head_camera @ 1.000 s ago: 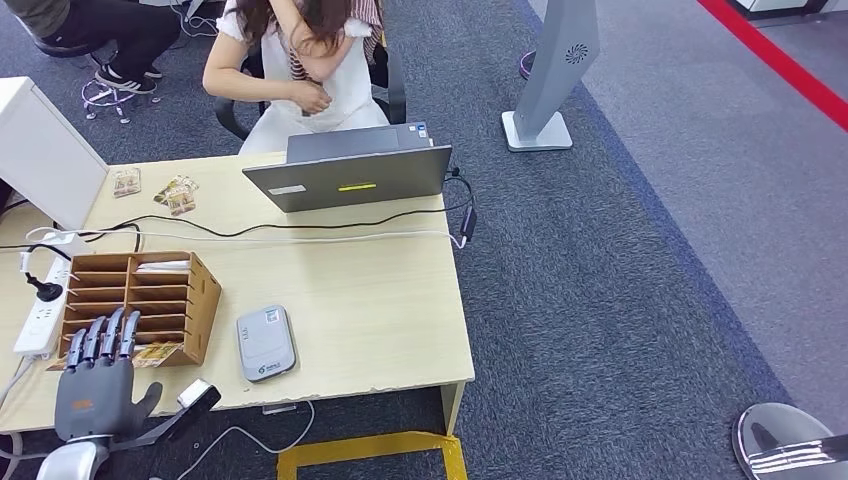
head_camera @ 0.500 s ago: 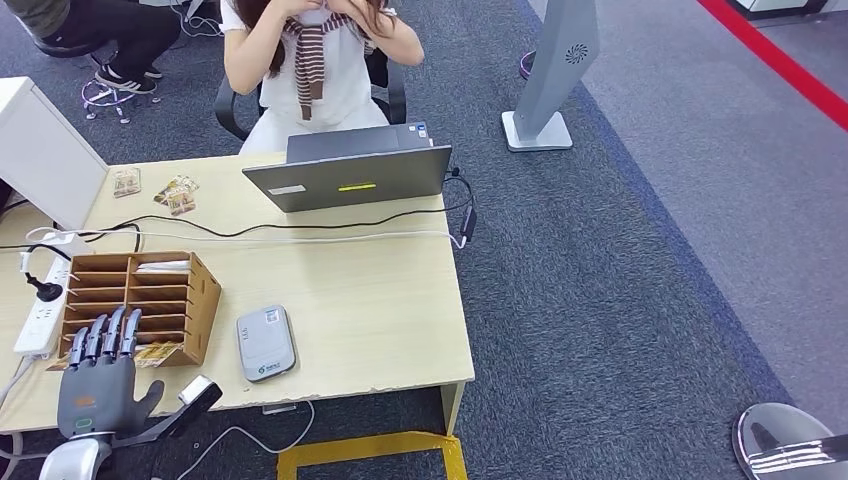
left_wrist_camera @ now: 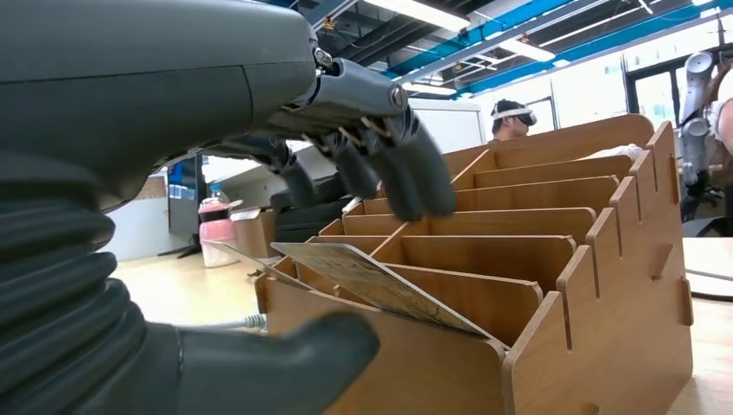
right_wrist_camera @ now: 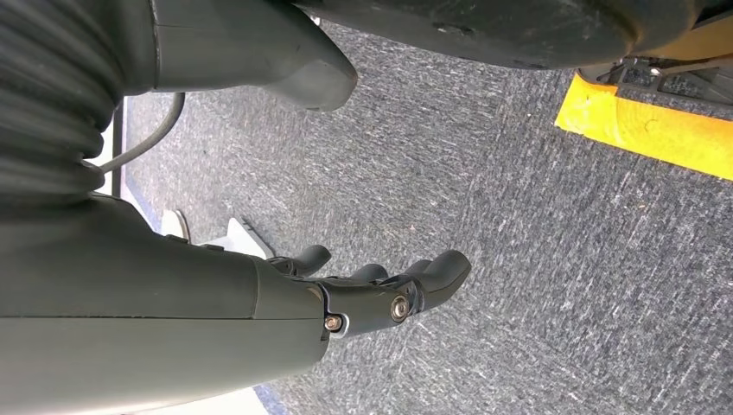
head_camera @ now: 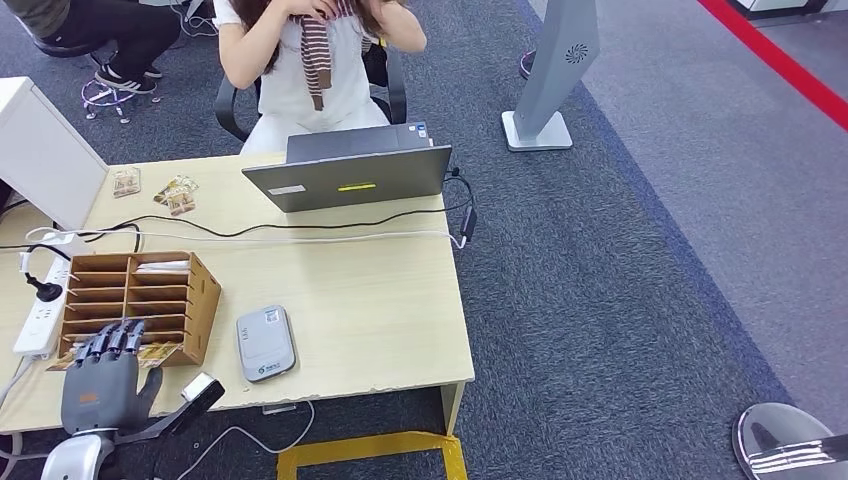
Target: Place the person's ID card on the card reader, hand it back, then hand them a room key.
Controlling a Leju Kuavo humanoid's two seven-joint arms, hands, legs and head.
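My left hand (head_camera: pixel 98 385) is at the table's near left corner, fingers bent down over the front row of the wooden card organizer (head_camera: pixel 190 290). In the left wrist view the left hand (left_wrist_camera: pixel 216 104) holds nothing. Its dark fingers (left_wrist_camera: pixel 406 173) hover above a patterned card (left_wrist_camera: pixel 380 284) that leans in the front slot of the organizer (left_wrist_camera: pixel 605 294), and its thumb (left_wrist_camera: pixel 285 354) is in front of the wood. That card (head_camera: pixel 157 353) pokes out beside the fingers. The grey card reader (head_camera: pixel 265 343) lies to the right. My right hand (right_wrist_camera: pixel 372 298) hangs over carpet, holding nothing. A person (head_camera: pixel 310 60) sits behind the table.
A grey laptop (head_camera: pixel 350 172) with a black cable stands at the far edge. Loose cards (head_camera: pixel 178 194) lie at the far left, near a white box (head_camera: pixel 40 150). A power strip (head_camera: pixel 38 315) lies left of the organizer. A grey kiosk stand (head_camera: pixel 555 70) is on the carpet.
My left hand's fingers have bent down over the organizer's front slot. The person has raised both arms towards their head.
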